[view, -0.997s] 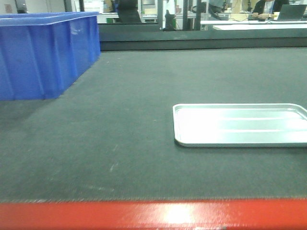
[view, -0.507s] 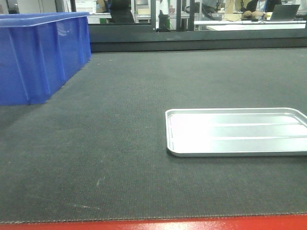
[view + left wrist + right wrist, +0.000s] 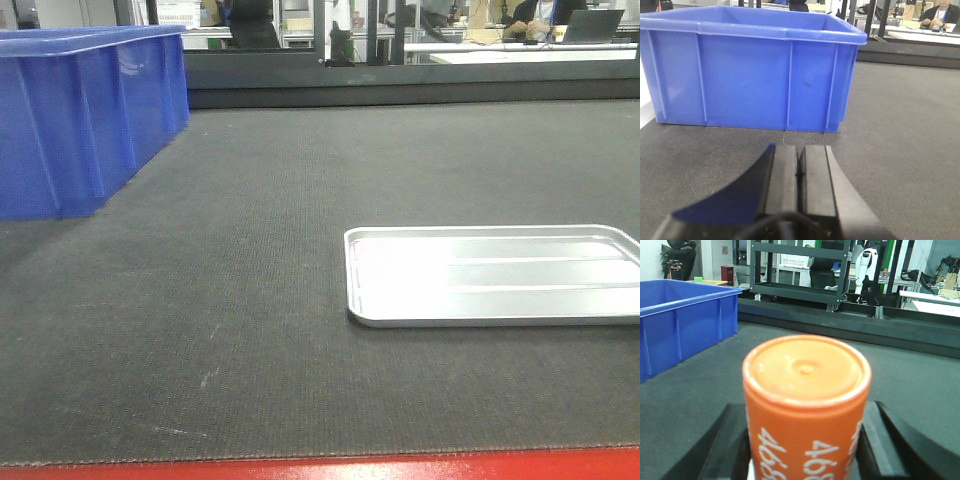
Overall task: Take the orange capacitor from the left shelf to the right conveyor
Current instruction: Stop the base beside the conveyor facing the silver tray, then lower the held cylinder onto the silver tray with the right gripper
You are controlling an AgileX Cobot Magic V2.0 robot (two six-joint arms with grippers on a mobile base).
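The orange capacitor, with white "4680" on its side, fills the right wrist view between my right gripper's two black fingers, which are shut on it. It is held over the dark textured conveyor belt, whose red front edge shows in the front view. My left gripper is shut and empty, low over the belt in front of a blue bin. The left shelf is out of view. Neither gripper shows in the front view.
A blue plastic bin stands on the belt at far left; it also shows in the left wrist view and in the right wrist view. A shallow silver tray lies at right. Racks and desks stand behind the belt.
The front view has shifted: the bin and tray slid slightly left and down and the red edge dropped lower in frame, then held still over the last half second.
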